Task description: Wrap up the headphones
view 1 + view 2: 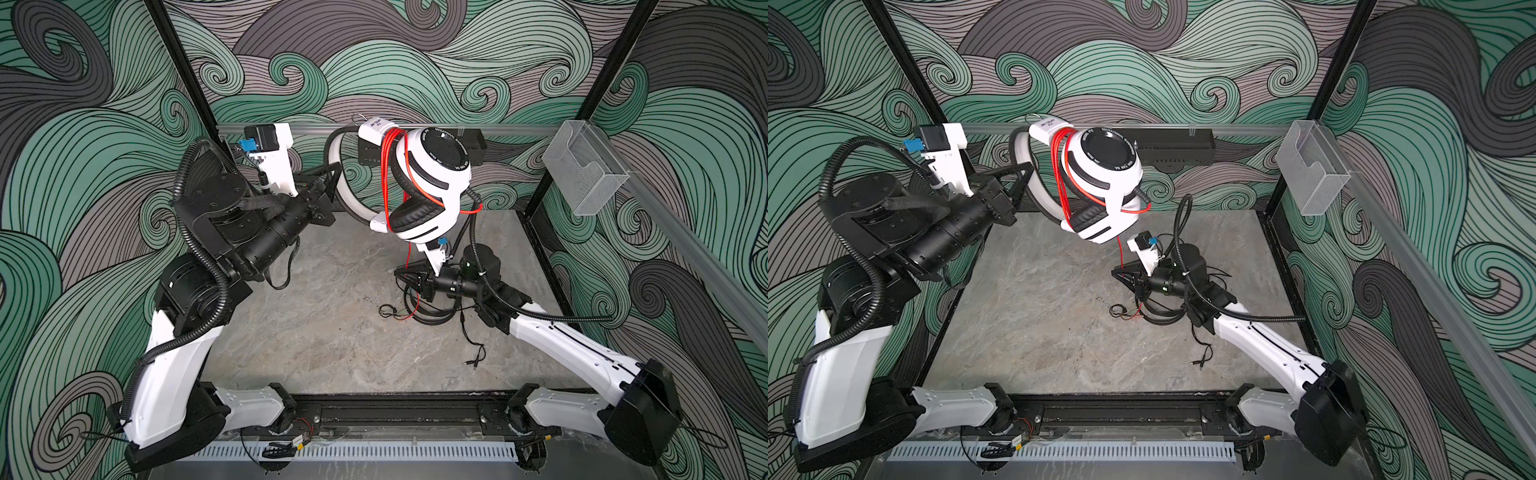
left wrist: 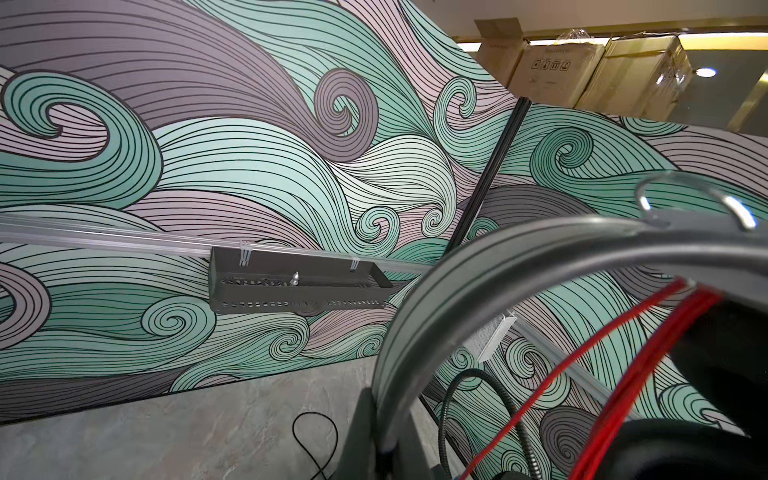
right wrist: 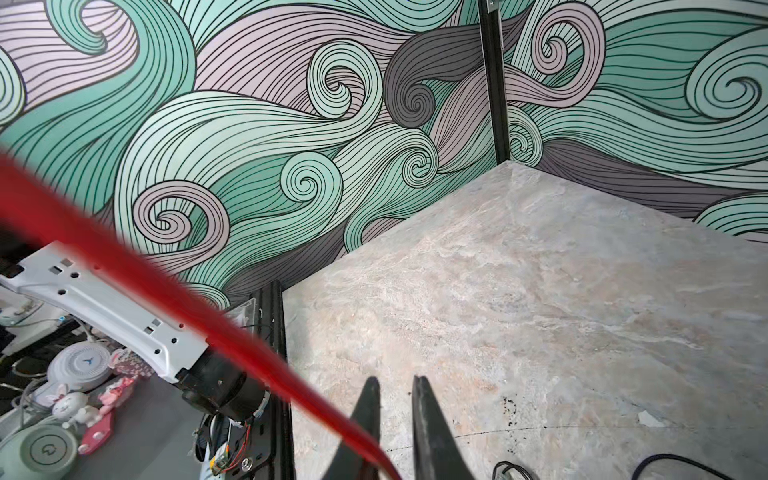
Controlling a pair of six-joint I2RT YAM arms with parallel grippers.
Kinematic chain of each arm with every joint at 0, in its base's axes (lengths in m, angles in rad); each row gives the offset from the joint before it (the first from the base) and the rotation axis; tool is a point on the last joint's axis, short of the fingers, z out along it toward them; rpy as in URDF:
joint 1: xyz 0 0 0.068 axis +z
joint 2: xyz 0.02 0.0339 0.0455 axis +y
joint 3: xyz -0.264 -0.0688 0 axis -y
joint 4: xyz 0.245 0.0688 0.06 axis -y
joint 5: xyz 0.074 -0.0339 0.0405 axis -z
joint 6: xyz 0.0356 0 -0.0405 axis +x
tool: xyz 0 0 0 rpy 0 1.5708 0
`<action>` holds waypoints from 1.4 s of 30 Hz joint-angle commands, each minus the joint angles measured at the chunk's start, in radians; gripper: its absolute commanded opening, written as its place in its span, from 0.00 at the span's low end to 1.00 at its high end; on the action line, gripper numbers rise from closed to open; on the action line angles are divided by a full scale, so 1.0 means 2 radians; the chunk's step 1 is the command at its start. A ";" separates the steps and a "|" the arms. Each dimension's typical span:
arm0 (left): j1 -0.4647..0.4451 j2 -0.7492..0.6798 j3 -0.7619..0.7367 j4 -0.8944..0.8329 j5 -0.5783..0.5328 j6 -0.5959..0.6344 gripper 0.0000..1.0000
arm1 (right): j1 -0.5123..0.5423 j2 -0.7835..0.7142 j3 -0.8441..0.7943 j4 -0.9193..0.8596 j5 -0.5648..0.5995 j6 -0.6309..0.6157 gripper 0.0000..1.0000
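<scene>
Left end effector (image 1: 336, 185) clamped on the headband (image 2: 478, 282) of the white headset (image 1: 436, 166), which hangs aloft over the far worktop (image 1: 316, 324).

Turns of red cord (image 1: 388, 174) lie across the ear cups; the free run drops to the right end effector (image 3: 395, 382), right of centre, whose jaws stand nearly together beside it. Whether they pinch it cannot be told. The black headset (image 1: 430, 319) lies on the worktop beneath the right arm. By judgement the headset is light and rigid, its band the firm handle and its pads soft; the cord is thin and limp, best taken close to its taut stretch. The clear bin (image 1: 582, 187) on the right rail shows nothing inside; the black tray (image 2: 291, 305) on the far rail shows one small metal piece.
</scene>
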 commanded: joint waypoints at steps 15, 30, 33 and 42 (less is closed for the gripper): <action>0.002 -0.004 -0.052 0.090 -0.275 -0.007 0.00 | 0.156 -0.051 0.089 -0.297 0.225 -0.166 0.00; 0.003 0.006 -0.245 0.115 -0.347 0.149 0.00 | 0.242 0.008 0.333 -0.489 0.381 -0.284 0.00; -0.002 -0.001 -0.287 0.097 -0.317 0.185 0.00 | 0.242 0.032 0.377 -0.517 0.406 -0.308 0.00; -0.006 -0.065 -0.364 -0.026 -0.116 0.202 0.00 | 0.221 0.060 0.411 -0.534 0.474 -0.404 0.00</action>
